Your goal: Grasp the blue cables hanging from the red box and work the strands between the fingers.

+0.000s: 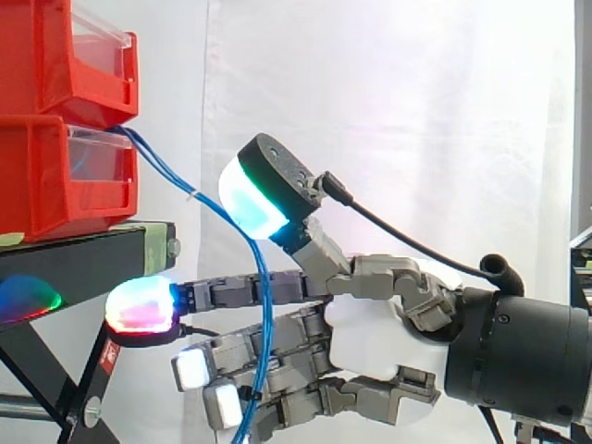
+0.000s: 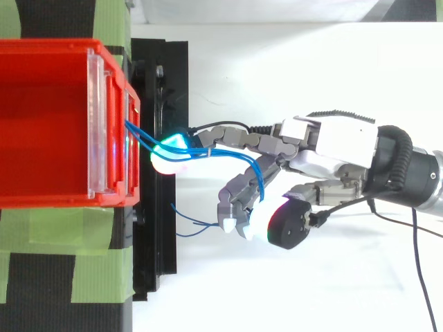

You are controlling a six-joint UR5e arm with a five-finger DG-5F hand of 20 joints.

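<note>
Hand [image 1: 370, 342] nearest, thumb pad [image 1: 252, 199] lifted clear, apparently leaving room for strands. Blue cables [image 1: 263, 268] dropped from red box [image 1: 55, 185] front, at black stand [image 1: 88, 254] edge, hanging loose across near-straight fingers, not yet caught there for working.

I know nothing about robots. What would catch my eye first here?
The hand at right, its thick pads glowing cyan, red and white. Thin blue cables drop from the red bins at left and run across its fingers.
</note>
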